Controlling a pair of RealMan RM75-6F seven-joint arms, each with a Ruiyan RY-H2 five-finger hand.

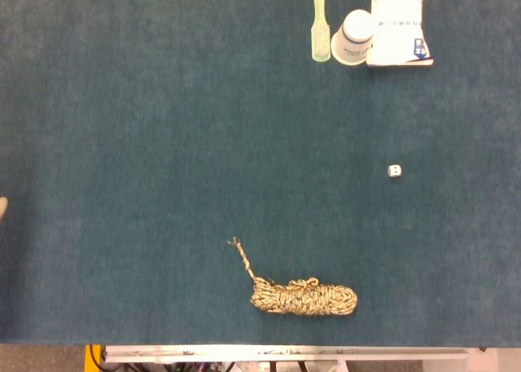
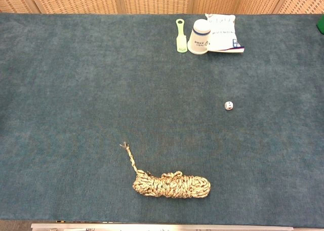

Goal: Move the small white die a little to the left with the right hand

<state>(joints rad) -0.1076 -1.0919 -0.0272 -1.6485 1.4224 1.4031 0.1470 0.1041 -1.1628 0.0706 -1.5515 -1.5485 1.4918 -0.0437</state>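
The small white die point(image 1: 394, 171) lies alone on the blue-green table cloth, right of the middle; the chest view shows the die point(image 2: 229, 105) too, dark pips on its faces. Nothing touches it. My right hand appears in neither view. At the far left edge of the head view a pale sliver point(image 1: 2, 207) pokes in, which looks like a fingertip of my left hand; too little of it shows to tell how the fingers lie.
A coiled tan rope point(image 1: 303, 295) lies near the front edge, its loose end pointing up-left. At the back stand a green brush point(image 1: 320, 24), a white cup point(image 1: 353, 38) and a white packet point(image 1: 398, 24). A green object point(image 2: 321, 25) peeks in at the far right.
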